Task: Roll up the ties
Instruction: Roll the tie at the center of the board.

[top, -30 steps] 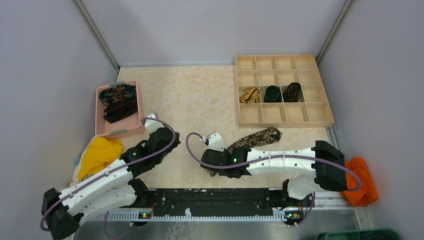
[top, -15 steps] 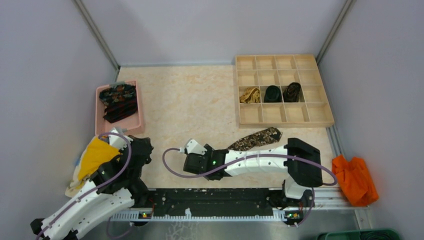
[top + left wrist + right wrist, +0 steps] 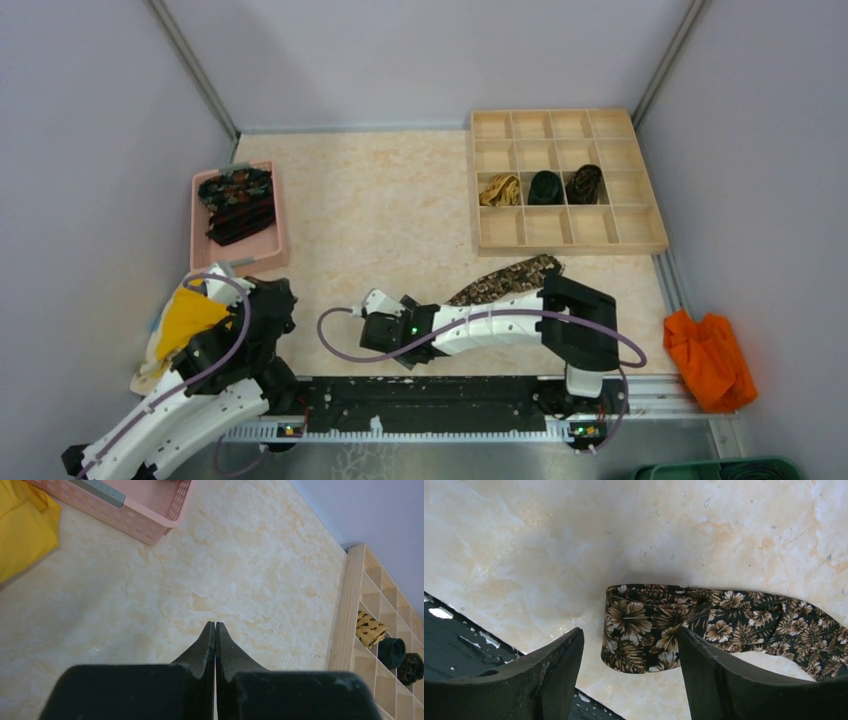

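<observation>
A brown floral tie point(image 3: 510, 276) lies flat on the table, running from the organiser's front toward the near edge under my right arm. In the right wrist view its end point(image 3: 644, 630) is folded back on itself. My right gripper point(image 3: 630, 630) is open just above that folded end, with one finger point(image 3: 559, 665) to its left and the other point(image 3: 704, 665) over it. In the top view the right gripper point(image 3: 380, 335) hides that end. My left gripper point(image 3: 215, 626) is shut and empty, pulled back at the near left point(image 3: 283, 300). More dark ties point(image 3: 237, 203) lie in a pink basket point(image 3: 200, 255).
A wooden grid organiser point(image 3: 472, 180) at the back right holds a golden rolled tie point(image 3: 499, 189) and two dark ones point(image 3: 545, 187) point(image 3: 585, 184). A yellow cloth point(image 3: 185, 318) lies by the left arm, an orange cloth point(image 3: 710, 355) at the right. A black rail point(image 3: 430, 395) runs along the near edge.
My right gripper has moved left along the tie toward its near end. My left arm has moved further left, beside the yellow cloth.
</observation>
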Robot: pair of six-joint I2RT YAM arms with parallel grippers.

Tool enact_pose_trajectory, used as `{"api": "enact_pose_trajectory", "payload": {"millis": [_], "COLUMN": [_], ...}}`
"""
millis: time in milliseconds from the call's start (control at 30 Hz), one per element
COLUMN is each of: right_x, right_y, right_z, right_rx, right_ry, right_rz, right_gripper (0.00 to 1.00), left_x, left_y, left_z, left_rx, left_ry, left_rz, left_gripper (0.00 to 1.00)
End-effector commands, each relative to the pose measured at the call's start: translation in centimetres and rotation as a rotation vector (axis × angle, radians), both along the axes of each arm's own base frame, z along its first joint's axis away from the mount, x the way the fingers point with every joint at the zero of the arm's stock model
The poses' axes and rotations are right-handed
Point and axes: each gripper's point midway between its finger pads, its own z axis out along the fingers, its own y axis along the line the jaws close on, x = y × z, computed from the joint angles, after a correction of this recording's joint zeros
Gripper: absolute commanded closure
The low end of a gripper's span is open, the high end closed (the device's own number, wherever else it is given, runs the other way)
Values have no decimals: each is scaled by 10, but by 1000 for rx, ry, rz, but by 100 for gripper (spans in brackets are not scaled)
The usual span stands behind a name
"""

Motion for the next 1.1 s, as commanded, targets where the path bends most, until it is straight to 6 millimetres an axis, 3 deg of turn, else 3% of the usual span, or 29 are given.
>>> {"api": "enact_pose_trajectory", "payload": {"millis": [0,400,767,1067], "right_x": [8,29,43,10], "right_y": [2,-29,-35,26], "right_z": [-12,-32,-37,-1], "right_rx": [8,-5,57,432], "right_ry": [-3,34,103,329], "right_rz": [-18,-112,-249,-225], "right_gripper": [31,34,64,68], "left_x": [1,10,15,29], "left_y": [2,-12,-20,-42], "left_z": [-2,2,8,19], "left_rx": [40,56,72,110], "left_ry": [-6,-38,-57,-94], "left_rz": [-7,-60,-98,-171], "left_gripper": [100,100,100,100]}}
